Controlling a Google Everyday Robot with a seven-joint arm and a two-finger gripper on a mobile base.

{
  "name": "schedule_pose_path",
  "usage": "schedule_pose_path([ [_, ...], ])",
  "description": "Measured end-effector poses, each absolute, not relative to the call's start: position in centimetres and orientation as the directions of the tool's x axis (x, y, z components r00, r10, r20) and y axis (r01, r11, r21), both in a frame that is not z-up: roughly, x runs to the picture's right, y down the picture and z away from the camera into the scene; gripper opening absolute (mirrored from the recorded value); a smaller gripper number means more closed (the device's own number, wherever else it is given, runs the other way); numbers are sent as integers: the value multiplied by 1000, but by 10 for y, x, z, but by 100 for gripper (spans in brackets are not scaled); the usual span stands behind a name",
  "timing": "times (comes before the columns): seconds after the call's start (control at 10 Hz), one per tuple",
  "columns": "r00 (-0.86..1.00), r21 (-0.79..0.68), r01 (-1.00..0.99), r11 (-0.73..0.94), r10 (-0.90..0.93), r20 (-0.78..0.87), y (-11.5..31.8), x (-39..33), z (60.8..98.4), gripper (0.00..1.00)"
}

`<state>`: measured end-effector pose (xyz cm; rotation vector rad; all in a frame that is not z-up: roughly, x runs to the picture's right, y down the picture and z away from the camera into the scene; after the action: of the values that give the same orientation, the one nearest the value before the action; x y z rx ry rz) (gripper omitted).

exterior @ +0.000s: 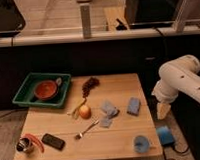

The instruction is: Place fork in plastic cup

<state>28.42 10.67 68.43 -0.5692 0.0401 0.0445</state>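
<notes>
A pale wooden table (121, 88) stood in a dim room, with dark cabinets behind it. The fork (86, 130) lay flat near the table's front, between the black phone (53, 141) and the blue plastic cup (142, 143), apart from both. The cup sat at the front right corner with its round mouth showing. The gripper (164, 110) hung off the white arm past the table's right edge, pointing down, well away from the fork. Whether it was open or closed could not be told.

The step in hand looked to be the reach for the fork. A good approach would have crossed above the blue cloths and come straight down onto the slim handle, square across it, because so thin a thing lying flat gives little to grip. The cup looked light, so the fork should have gone in gently.

Counted:
- One fork.
- One blue plastic cup.
- One metal cup (24, 145).
- One phone.
- One green bin (25, 93) holding one orange bowl (46, 90).
- One banana peel (77, 110).
- Two larger blue cloths (133, 105), with perhaps a smaller third.
</notes>
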Motion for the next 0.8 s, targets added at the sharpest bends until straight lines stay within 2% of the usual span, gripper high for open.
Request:
schedule_pose_path([
  [0.4, 998, -538, -53, 841, 31, -50, 107, 284, 684, 80],
  [0.8, 998, -532, 43, 845, -56, -8, 114, 240, 682, 80],
])
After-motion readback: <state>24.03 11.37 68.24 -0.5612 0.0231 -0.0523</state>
